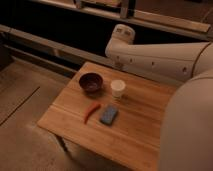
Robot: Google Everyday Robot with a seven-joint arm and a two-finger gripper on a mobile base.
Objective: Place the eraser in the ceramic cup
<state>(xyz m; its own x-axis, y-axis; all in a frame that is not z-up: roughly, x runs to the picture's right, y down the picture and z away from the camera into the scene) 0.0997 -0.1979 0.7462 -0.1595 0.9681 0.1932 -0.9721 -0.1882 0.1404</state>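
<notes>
**While the Arm Hangs Over the Far Edge, the Eraser Lies Flat on the Table**

As I look from the left, there is first a stretch of bare grey floor point(22, 107), and then the wooden table point(142, 125), its pale planks running on towards the right. Towards the table's far left corner stands a dark purple-brown bowl point(91, 83), upright. Nearer to me than the bowl lies a slim red chili-shaped thing point(91, 112), slightly curved and flat on the wood. Just to its right, close but apart from it, is the blue-grey eraser point(109, 114), lying flat on the table top with its long side angled a little away from me. Behind the eraser, and just to the right of the bowl, stands the white ceramic cup point(118, 88), upright with its mouth open upwards; eraser and cup are near each other but not touching.

Further right, the robot's white arm point(160, 56) reaches in above the table's far edge, its rounded joint topmost at the left end. A large white part of the robot point(189, 132) fills the right side and covers that end of the table. The gripper is out of sight, nowhere over the table, and its fingers are closed together; nothing on the table is held.
</notes>
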